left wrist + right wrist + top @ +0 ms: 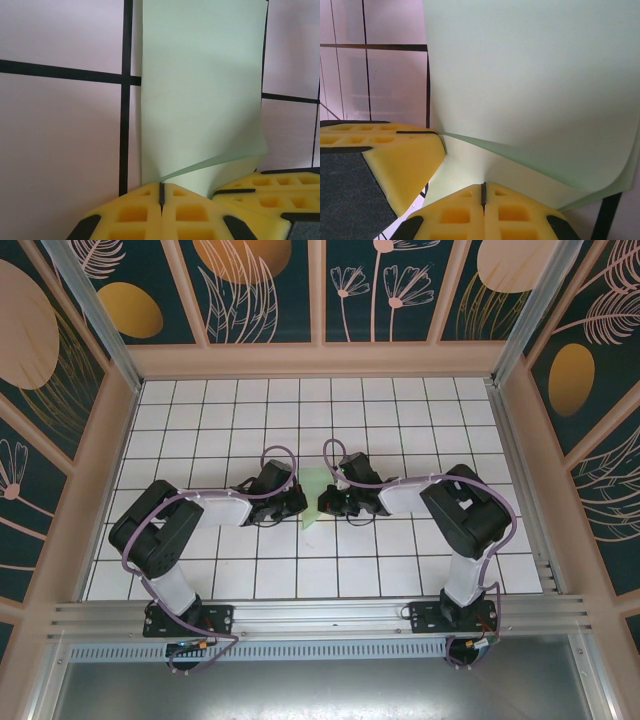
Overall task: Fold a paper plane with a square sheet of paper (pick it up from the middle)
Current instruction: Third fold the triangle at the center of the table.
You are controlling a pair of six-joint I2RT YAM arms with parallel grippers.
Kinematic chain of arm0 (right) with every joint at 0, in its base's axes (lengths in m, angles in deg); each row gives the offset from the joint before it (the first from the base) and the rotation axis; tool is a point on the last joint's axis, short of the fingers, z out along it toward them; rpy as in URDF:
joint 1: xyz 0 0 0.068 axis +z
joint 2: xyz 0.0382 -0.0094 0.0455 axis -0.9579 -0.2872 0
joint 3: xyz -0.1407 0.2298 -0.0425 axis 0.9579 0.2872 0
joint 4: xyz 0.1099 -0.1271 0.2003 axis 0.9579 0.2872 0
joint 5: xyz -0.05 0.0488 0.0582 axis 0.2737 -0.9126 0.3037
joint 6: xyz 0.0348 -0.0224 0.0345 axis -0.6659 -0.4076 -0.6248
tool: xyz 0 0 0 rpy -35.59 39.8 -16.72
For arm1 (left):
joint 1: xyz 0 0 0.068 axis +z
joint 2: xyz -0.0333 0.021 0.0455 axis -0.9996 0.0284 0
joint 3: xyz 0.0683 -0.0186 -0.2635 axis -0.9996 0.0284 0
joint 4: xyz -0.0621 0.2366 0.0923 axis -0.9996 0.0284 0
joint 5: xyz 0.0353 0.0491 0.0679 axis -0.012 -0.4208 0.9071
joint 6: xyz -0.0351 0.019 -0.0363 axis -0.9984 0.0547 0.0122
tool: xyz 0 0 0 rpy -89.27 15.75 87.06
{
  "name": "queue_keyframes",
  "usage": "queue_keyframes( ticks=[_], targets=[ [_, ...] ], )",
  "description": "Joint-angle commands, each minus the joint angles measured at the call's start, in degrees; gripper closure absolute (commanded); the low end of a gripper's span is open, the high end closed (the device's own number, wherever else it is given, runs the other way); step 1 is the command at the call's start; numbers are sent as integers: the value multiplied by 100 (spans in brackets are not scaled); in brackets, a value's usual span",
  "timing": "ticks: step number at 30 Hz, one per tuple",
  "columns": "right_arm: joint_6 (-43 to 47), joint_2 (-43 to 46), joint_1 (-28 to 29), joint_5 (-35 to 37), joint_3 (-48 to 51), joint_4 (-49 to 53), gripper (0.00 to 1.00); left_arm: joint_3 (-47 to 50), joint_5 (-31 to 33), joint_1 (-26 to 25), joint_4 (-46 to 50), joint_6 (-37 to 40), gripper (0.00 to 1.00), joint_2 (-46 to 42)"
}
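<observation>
The square sheet of paper is pale mint green and sits at the middle of the table, folded over itself between my two grippers. In the left wrist view the paper stands up and curls, one edge running into the closed seam of my left gripper. My right gripper is shut too, with the paper's lower layer meeting its tips. From above, the left gripper and right gripper nearly touch across the sheet. The left gripper's yellow fingers pinch a paper edge.
The white grid-tiled table is ringed by tan walls with dark floral panels. A metal rail runs along the near edge by the arm bases. The right gripper's fingers crowd the left wrist view's lower right.
</observation>
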Motion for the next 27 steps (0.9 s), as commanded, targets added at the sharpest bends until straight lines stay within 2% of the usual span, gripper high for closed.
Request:
queue_keyframes(
  ticks=[1,5,9,12,20,27],
  targets=[
    [-39,-167,-34,147,113,56,100,-15,205,-9,353,40,100,-10],
    [-32,-218,-26,225,116,190,100,-202,191,-13,464,111,98,-329],
    [-30,-281,-24,253,119,271,100,-271,238,-12,545,23,80,-803],
    [-43,-299,-21,254,131,280,100,-103,153,-18,459,-162,77,-1093],
    [-36,-322,-7,244,103,335,100,433,-269,-307,-8,-627,94,-1361],
    [-36,-332,2,244,99,354,100,471,-253,-634,-27,-749,100,-995]
  ],
)
